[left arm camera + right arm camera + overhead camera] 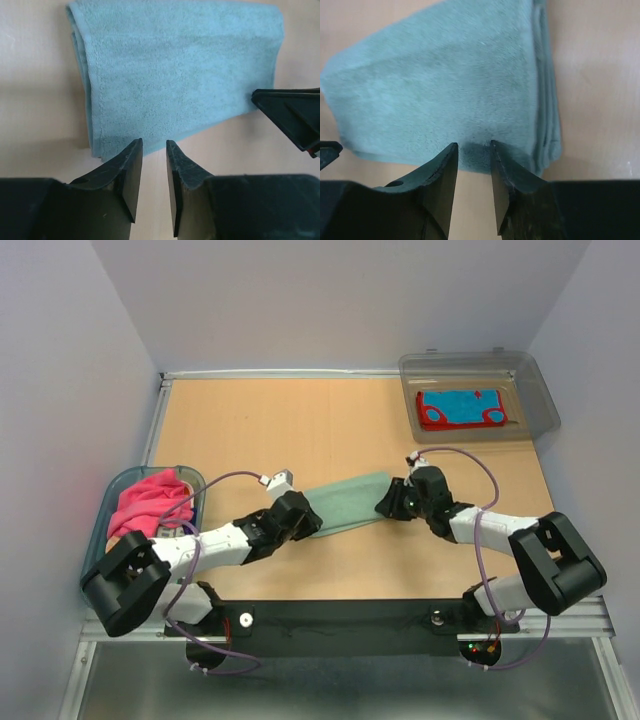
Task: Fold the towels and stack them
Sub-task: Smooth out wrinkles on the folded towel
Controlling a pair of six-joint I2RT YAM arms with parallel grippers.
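A teal towel (350, 502) lies folded flat in the middle of the table. My left gripper (303, 516) sits at its left end and my right gripper (393, 500) at its right end. In the left wrist view the towel (175, 70) lies just beyond the gripper (154, 142), whose jaws are slightly apart with bare table between them. In the right wrist view the gripper (474, 145) has its tips over the towel's (445, 85) near edge, slightly apart, with nothing between them. A magenta pink towel (150, 500) lies bunched in the tub. A blue and red towel (462, 408) lies in the bin.
The blue-rimmed oval tub (190, 478) stands at the left table edge beside my left arm. The clear grey plastic bin (530, 390) stands at the back right corner. My right gripper's finger (295, 115) shows at the right in the left wrist view.
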